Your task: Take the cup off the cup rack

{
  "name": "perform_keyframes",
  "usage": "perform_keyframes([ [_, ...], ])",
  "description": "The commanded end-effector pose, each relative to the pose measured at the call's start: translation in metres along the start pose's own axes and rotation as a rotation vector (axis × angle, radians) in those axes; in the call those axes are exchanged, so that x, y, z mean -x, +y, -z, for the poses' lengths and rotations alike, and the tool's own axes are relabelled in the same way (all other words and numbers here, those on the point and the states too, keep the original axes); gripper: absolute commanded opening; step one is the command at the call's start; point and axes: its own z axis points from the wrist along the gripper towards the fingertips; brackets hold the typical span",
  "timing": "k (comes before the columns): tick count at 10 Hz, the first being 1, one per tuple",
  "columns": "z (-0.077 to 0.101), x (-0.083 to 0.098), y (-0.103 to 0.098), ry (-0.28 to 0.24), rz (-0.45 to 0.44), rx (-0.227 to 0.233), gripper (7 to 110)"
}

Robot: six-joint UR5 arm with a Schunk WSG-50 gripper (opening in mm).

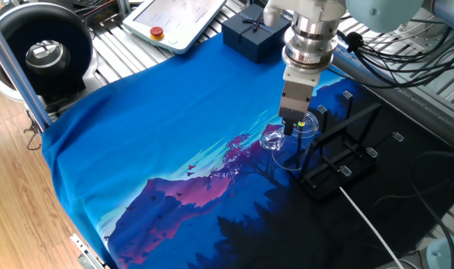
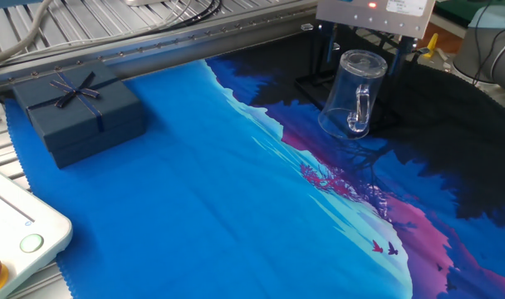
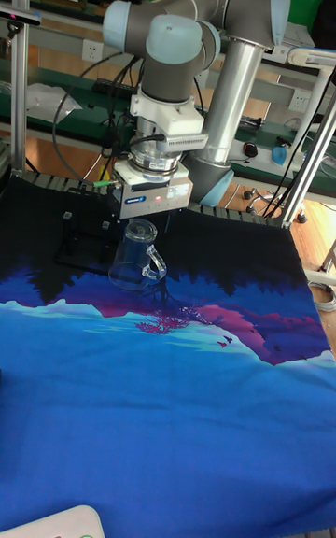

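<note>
Straddling the cup (image 2: pixel 355 93) beside the cup rack (image 1: pixel 339 161), the hand (image 2: pixel 365 51) has open, non-touching fingers.

Robotics lab: aluminium-slat table (image 1: pixel 436 82) draped with a printed blue cloth (image 1: pixel 175 127), teach pendant (image 1: pixel 175 21) with red stop button at the table's far corner, loose cables (image 1: pixel 384 45), industrial arm (image 3: pixel 233 43) on an aluminium-profile frame (image 3: pixel 19 52).

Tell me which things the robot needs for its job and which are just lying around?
Needed: the cup, the cup rack, the gripper right above the cup.

Just lying around: the dark blue gift box, the white control pad, the black round device, the white cable.
</note>
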Motion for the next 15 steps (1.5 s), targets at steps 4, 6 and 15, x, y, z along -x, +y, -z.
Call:
perform_keyframes([
  [4,-0.011,0.015,0.005,-0.053,-0.018,0.021,88],
  [6,-0.014,0.014,0.000,-0.047,-0.018,0.005,88],
  [15,-0.015,-0.008,0.000,0.030,-0.122,-0.011,66],
])
